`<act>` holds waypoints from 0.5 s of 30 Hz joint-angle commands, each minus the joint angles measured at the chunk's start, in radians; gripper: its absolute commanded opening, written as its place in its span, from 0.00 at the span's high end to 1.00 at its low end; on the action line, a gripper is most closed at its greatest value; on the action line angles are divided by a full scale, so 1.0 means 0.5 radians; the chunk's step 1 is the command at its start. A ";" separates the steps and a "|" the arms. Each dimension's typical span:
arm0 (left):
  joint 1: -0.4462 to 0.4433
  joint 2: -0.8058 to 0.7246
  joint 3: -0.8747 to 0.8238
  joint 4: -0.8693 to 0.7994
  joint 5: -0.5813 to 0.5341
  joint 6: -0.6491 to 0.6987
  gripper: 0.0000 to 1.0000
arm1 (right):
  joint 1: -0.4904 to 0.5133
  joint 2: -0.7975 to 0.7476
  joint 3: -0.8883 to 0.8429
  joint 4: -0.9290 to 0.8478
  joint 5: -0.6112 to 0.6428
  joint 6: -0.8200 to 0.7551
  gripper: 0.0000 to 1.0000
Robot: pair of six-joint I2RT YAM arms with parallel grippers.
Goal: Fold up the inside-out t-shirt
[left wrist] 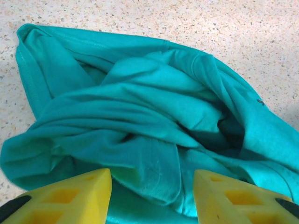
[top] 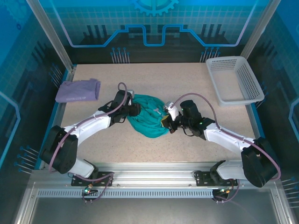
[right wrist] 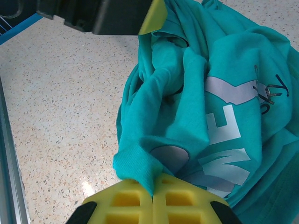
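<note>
The teal-green t-shirt lies bunched in a heap at the table's middle, between both arms. White printed lettering shows on part of it in the right wrist view. My left gripper is at the heap's left edge, open, its yellow fingers standing apart on either side of a fold of the cloth. My right gripper is at the heap's right edge, shut on a ribbed edge of the t-shirt, which is pinched between its pressed-together yellow pads.
A folded lavender-purple garment lies at the back left of the table. A white plastic basket stands at the back right. Bare speckled tabletop lies behind the heap and in front of it.
</note>
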 commanded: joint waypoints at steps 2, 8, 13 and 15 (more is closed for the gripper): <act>-0.011 0.113 0.126 -0.051 0.053 0.056 0.53 | 0.029 -0.032 -0.012 0.015 -0.014 -0.037 1.00; -0.011 0.203 0.210 -0.047 0.073 0.063 0.69 | 0.028 -0.051 -0.012 0.007 0.005 -0.047 1.00; 0.009 0.127 0.340 -0.089 0.092 0.105 1.00 | 0.016 -0.152 0.051 -0.075 0.091 -0.047 1.00; 0.047 0.019 0.401 -0.086 0.162 0.083 1.00 | 0.012 -0.265 0.136 -0.119 0.102 -0.032 1.00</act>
